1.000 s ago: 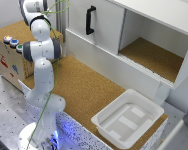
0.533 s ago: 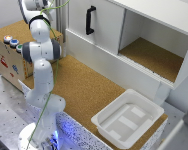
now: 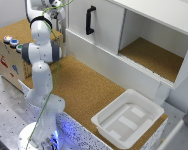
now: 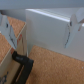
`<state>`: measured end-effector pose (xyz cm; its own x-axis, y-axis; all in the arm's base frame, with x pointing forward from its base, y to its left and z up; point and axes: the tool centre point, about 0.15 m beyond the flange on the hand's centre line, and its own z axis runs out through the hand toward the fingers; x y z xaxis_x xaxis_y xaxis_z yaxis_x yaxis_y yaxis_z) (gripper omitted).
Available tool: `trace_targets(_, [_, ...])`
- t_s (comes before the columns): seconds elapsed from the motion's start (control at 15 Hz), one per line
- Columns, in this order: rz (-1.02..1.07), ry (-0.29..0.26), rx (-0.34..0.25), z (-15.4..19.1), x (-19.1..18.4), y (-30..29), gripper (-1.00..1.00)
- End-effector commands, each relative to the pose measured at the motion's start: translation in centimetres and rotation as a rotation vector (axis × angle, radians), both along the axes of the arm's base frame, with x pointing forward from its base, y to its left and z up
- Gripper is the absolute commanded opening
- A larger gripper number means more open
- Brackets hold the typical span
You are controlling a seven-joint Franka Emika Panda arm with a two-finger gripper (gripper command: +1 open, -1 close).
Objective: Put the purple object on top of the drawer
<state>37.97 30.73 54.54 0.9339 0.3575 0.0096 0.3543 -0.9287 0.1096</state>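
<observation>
hand (image 4: pixel 41 31) spread wide, holding nothing, faces the white cabinet above the cork surface (image 3: pixel 89 90). open white cabinet sits at the exterior view's right, tray (image 3: pixel 128 120) below it. purple object cannot be seen.

We saw the white, round-jointed Franka arm (image 3: pixel 40 75) rise upright from its base at the lower left of the exterior view, its grey-banded elbow bulging at mid-height and its upper links reaching to the top edge of that picture. There the gripper (image 3: pixel 56 11) was largely cropped and blurred. In the wrist view, its two pale grey fingers (image 4: pixel 6 29) stood well apart, with nothing between them.
</observation>
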Motion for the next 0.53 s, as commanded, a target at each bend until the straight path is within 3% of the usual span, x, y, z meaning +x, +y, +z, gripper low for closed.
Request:
trace_targets(0.0, [0.039,-0.07,0.155,-5.6,-4.6,-5.9,1.0])
trace_targets(0.47, [-0.087,-0.052,0.208,-10.1,-8.1,-7.2,1.0])
